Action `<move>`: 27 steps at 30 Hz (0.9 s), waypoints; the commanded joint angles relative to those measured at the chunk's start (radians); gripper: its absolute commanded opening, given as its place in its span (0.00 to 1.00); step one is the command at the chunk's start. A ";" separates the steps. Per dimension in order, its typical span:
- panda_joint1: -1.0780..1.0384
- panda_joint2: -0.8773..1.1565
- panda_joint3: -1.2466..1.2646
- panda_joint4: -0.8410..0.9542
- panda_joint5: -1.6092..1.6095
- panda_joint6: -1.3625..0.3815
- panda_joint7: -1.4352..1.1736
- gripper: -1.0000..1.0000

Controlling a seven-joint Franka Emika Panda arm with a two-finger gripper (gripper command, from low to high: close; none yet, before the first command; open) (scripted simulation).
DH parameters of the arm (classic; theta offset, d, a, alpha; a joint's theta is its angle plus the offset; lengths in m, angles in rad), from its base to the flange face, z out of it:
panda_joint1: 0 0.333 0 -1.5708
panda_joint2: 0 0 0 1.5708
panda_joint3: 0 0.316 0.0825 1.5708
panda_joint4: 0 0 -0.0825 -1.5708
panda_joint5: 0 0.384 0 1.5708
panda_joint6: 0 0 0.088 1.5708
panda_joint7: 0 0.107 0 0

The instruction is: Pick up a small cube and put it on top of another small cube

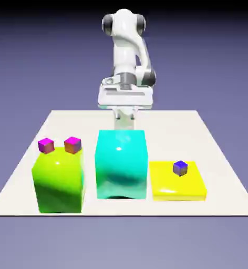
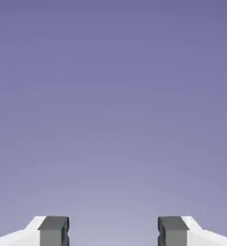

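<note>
The small cube (image 1: 45,145), magenta-pink on top with a purple side, sits on the back left of the lime-green block (image 1: 59,180). Beside it on the same block stands a pink-topped cube with an orange side (image 1: 72,144). A blue-purple cube (image 1: 180,167) rests on the flat yellow block (image 1: 177,181). My gripper (image 1: 125,124) shows above the tall cyan block (image 1: 121,164) in the exterior view, its fingertips in sight. In the hand view the gripper (image 2: 113,230) is open, its two grey fingertips (image 2: 53,230) far apart with only the blue-violet backdrop between them.
The three big blocks stand in a row along the near half of the white table (image 1: 210,136): green at the exterior view's left, cyan in the middle, yellow at the right. The arm rises from the table behind the cyan block.
</note>
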 commanded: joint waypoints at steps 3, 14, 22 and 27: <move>-0.059 0.100 -0.034 0.057 0.050 -0.053 0.094 0.50; 0.039 0.498 -0.345 0.420 0.153 -0.203 0.422 0.50; 0.083 0.788 -0.556 0.673 0.236 -0.317 0.665 0.50; 0.020 0.969 -0.641 0.794 0.314 -0.404 0.830 0.50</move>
